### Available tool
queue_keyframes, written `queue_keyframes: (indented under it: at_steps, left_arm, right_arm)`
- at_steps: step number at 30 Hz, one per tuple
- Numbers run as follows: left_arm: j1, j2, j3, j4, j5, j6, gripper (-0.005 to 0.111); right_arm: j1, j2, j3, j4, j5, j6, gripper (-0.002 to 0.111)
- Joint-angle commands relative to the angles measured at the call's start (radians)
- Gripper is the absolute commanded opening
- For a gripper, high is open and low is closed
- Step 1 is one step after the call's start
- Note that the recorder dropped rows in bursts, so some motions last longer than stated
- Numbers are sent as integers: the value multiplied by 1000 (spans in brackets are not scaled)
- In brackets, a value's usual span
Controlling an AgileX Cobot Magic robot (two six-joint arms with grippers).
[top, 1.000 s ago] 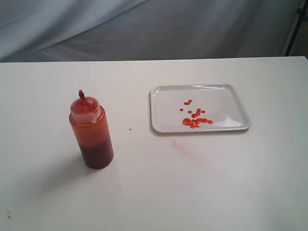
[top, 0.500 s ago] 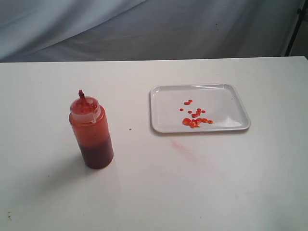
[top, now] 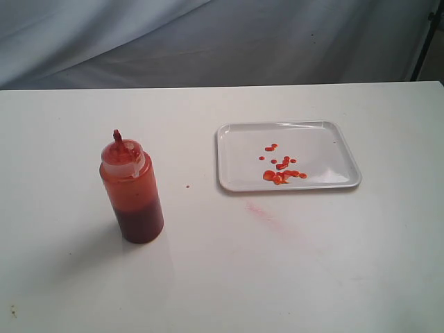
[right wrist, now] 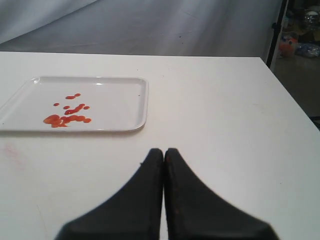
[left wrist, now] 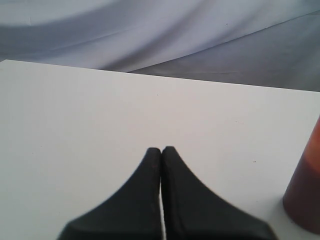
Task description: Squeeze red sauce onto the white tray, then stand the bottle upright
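The red-orange squeeze bottle stands upright, well apart from the white tray holding red sauce drops.

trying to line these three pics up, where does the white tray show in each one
Exterior view: the white tray lies right of centre on the table, red sauce on it.
Left wrist view: not in it; only the bottle shows.
Right wrist view: beyond the right gripper, off to one side, cut by the picture's edge.
Shared landmark: the grey cloth behind the table shows in all three.
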Motion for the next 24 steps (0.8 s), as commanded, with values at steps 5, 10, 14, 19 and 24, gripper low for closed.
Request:
queue_keyframes:
  at_steps: [5, 10, 14, 19, 24]
  left_arm:
    - [-7, -4, 5, 3, -8, -1, 1]
    - [-7, -4, 5, 3, -8, -1, 1]
    - [-7, -4, 5, 3, -8, -1, 1]
    - [-69, -4, 5, 3, -8, -1, 1]
    - [-158, -4, 5, 3, -12, -1, 1]
  right_arm:
    - [1, -6, 4, 5, 0, -3, 0]
    - [1, -6, 4, 5, 0, -3, 0]
    - [1, -6, 4, 5, 0, -3, 0]
    - [1, -6, 4, 5, 0, -3, 0]
    - [1, -6, 4, 5, 0, -3, 0]
